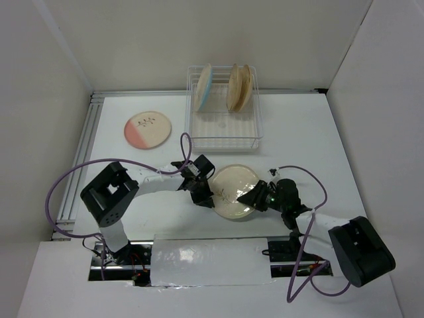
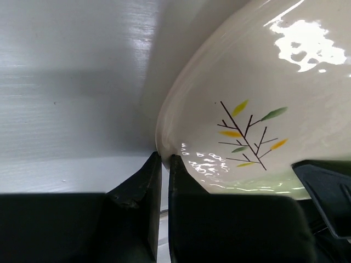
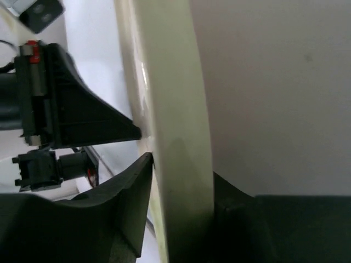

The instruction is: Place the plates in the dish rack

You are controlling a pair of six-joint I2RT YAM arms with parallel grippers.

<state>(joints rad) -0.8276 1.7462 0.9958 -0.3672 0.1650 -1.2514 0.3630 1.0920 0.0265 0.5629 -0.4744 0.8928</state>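
Note:
The green-part plate [image 1: 233, 189], cream with a leaf sprig, is held just above the table between both arms. My left gripper [image 1: 209, 198] is shut on its left rim; the left wrist view shows the two fingers pinching the rim [image 2: 164, 160] of the plate [image 2: 263, 93]. My right gripper [image 1: 252, 199] is closing on its right rim; in the right wrist view the plate [image 3: 178, 137] stands edge-on between the fingers. The pink-part plate [image 1: 148, 130] lies flat at the back left. The dish rack [image 1: 224, 140] holds the blue-part plate [image 1: 204, 87] and two tan plates [image 1: 233, 87] upright.
White walls enclose the table on the left, back and right. A slotted rail [image 1: 79, 179] runs along the left edge. Purple cables [image 1: 73, 175] loop from both arms. The left gripper body [image 3: 71, 115] shows in the right wrist view.

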